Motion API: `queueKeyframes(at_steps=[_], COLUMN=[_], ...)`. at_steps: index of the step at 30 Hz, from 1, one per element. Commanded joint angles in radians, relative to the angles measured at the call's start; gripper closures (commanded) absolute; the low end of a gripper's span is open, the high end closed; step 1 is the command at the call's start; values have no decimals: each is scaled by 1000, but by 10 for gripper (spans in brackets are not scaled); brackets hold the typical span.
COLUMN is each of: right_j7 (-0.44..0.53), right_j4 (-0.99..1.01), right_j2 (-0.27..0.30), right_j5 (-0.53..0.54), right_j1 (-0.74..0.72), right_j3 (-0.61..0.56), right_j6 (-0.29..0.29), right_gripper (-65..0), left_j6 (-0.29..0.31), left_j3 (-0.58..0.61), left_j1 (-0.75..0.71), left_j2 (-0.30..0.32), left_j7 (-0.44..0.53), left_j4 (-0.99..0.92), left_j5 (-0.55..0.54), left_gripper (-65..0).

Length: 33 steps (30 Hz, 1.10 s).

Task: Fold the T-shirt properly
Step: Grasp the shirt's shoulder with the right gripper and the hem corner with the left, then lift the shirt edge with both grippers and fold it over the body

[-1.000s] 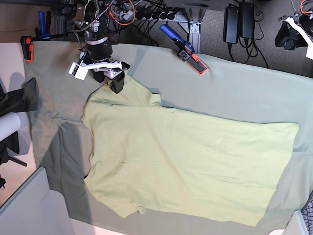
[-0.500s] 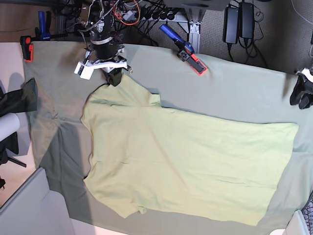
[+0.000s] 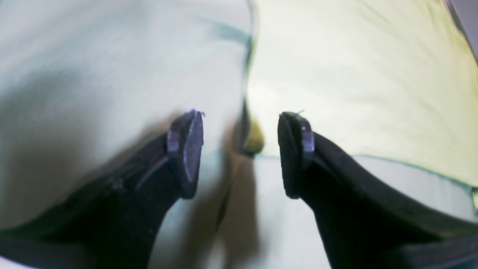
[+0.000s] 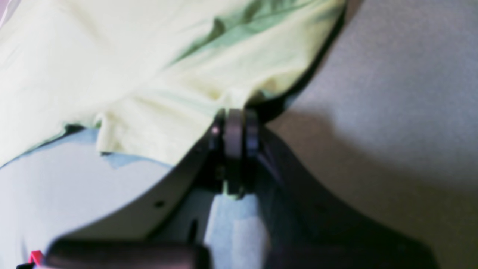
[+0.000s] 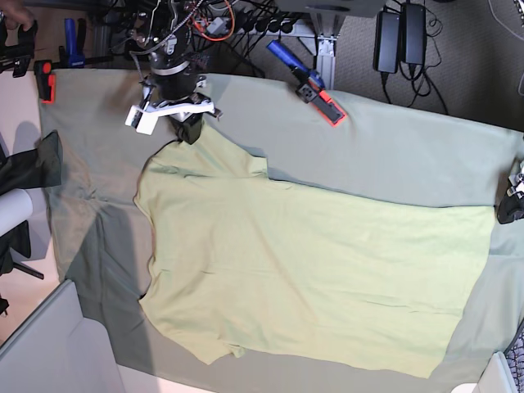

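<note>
At the far sleeve, the right gripper (image 4: 234,129) had just clamped the T-shirt (image 5: 311,270) — left gripper (image 3: 241,149), jaws apart, reached the hem corner — fold could start.

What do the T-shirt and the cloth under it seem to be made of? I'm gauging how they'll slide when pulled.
T-shirt: looks like thin, matte knit cotton; it lies limp, with soft creases and no shine. Table cloth: a dull grey-green woven-looking fabric, matte, with shallow wrinkles; the fibre is unclear. Both look unglossy, so some drag is likely.
</note>
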<state>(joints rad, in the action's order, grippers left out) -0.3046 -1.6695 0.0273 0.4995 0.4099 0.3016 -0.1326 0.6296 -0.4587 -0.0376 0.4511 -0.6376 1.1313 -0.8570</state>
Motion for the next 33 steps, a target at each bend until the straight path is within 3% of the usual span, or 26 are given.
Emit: queueKeyframes(at_steps=[1, 4, 11, 19, 21, 25, 30, 33], right_j7=[12, 12, 13, 13, 13, 13, 12, 10], right_j4=[-14, -14, -14, -14, -14, -14, -20, -38], right_j2=[3, 3, 3, 3, 3, 3, 3, 6], right_j5=[-2, -2, -3, -2, -3, -3, -2, -2], right_j1=[-2, -2, -3, -2, -3, -2, -5, 1], right_j3=[2, 2, 2, 2, 2, 2, 2, 2], right_j6=[-6, -6, -6, -6, -6, -7, -78, -82], right_gripper=[0, 0, 0, 0, 0, 0, 0, 0], left_j6=[17, 39, 40, 40, 40, 42, 69, 69], left_j3=[-3, 19, 114, 126, 126, 126, 108, 100], left_j1=[26, 34, 40, 40, 40, 40, 40, 39], left_j2=[19, 19, 6, -16, -16, -16, -4, 29], left_j7=[-2, -52, -43, -35, -10, 20, -8, -61], left_j4=[-2, -14, -14, -14, -13, -13, -12, -12], left_j5=[-39, -76, -73, -43, -43, -43, -53, -114], left_gripper=[-357, -357, -357, -355, -287, 0, 0, 0])
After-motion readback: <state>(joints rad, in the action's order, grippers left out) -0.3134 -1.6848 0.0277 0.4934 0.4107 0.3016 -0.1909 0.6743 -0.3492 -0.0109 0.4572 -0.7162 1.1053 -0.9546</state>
